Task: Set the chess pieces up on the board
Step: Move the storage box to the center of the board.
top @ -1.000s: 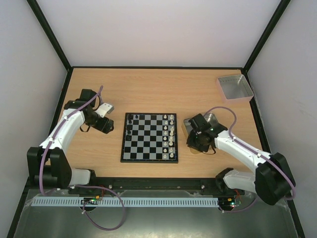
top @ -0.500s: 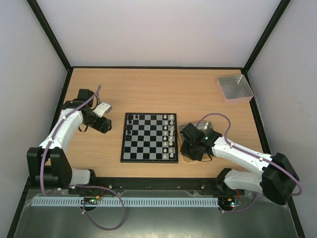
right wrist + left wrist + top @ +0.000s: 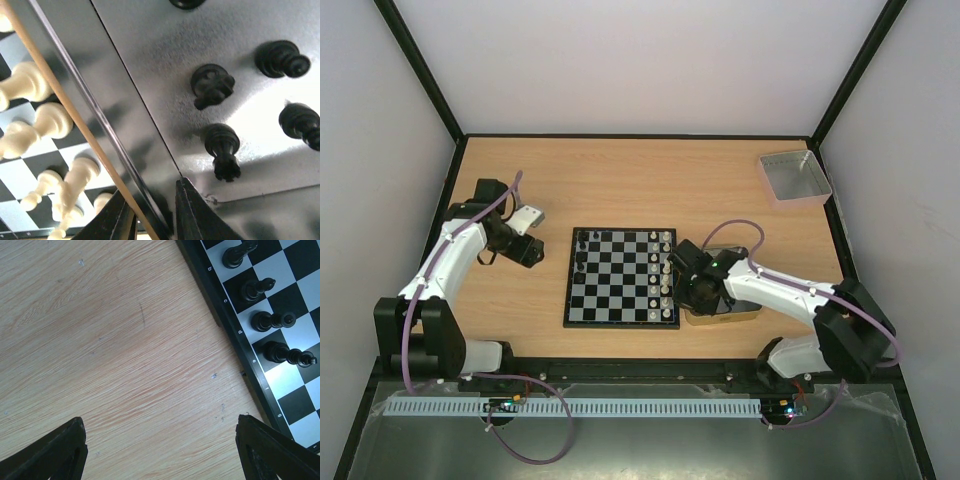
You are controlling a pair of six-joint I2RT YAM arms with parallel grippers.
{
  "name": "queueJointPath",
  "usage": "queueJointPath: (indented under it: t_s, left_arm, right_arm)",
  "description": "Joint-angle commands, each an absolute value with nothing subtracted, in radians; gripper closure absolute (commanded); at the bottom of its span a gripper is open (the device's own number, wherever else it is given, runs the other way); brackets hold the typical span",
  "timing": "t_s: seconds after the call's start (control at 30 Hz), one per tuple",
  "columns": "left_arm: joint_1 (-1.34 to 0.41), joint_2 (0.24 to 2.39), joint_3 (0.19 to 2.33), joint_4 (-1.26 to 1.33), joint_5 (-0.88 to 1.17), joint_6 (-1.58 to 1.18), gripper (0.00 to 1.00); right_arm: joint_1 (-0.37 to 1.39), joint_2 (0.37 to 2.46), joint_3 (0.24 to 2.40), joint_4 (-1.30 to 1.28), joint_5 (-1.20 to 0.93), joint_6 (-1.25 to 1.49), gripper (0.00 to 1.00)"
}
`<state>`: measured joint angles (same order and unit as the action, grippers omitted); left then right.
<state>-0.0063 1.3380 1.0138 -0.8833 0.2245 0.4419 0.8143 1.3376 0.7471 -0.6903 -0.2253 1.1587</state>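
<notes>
Chess pieces (image 3: 214, 87) inside the tin (image 3: 150, 60) show only wrist-side; right tool (image 3: 152, 195) clamps tin, left tool (image 3: 160, 422) apart.

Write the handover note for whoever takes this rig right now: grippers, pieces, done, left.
Left gripper: open, empty, over the table left of the board.
Right gripper: jaws narrow, over the tin wall beside the board; a hold cannot be told.
Done: white pieces stand along the board's right side, a few black pieces on its left edge.
Left: loose black pieces in the tin go onto the board.
</notes>
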Motion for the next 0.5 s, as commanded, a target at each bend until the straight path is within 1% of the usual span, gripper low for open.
queueJointPath:
  t_s: [0.0, 0.27, 0.47]
  left_arm:
    - [0.000, 1.344, 1.008, -0.890, 0.232, 0.445, 0.19]
    - [0.000, 1.341, 0.997, -0.886, 0.236, 0.428, 0.19]
    - [0.000, 1.346, 0.992, -0.883, 0.249, 0.424, 0.19]
  right_arm:
    - [0.821, 1.382, 0.799, -0.702, -0.165, 1.125, 0.80]
    - [0.766, 1.383, 0.783, -0.701, -0.143, 1.095, 0.80]
    - [0.697, 1.399, 0.822, -0.701, -0.131, 1.027, 0.77]
